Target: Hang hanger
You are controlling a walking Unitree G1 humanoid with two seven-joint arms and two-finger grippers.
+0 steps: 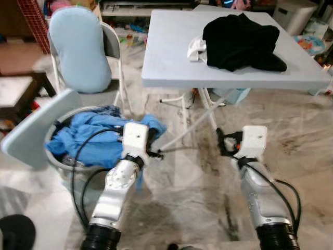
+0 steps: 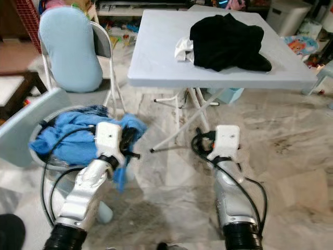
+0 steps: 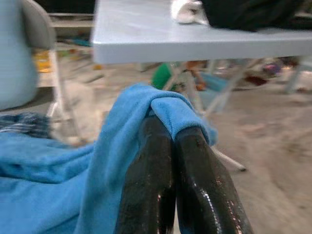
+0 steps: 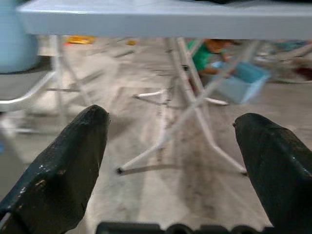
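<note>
A blue cloth (image 1: 91, 138) is heaped in a round grey laundry basket (image 1: 66, 167) on a pale blue chair at my left. My left gripper (image 3: 170, 132) is shut, with an edge of that blue cloth (image 3: 122, 146) folded over its fingertips, just above the basket's right rim. My right gripper (image 4: 170, 126) is open and holds nothing. It hovers high over the floor in front of the table legs. A crumpled black garment (image 1: 242, 36) lies on the light grey folding table (image 1: 166, 65), with a small white item (image 1: 196, 49) beside it.
The backrest of the chair under the basket stands at the basket's left side. A folding chair with a pale blue cushion (image 1: 78, 49) stands behind the basket. A dark wooden bench (image 1: 21, 88) is at far left. White crossed table legs (image 1: 195, 117) stand ahead over the marbled floor.
</note>
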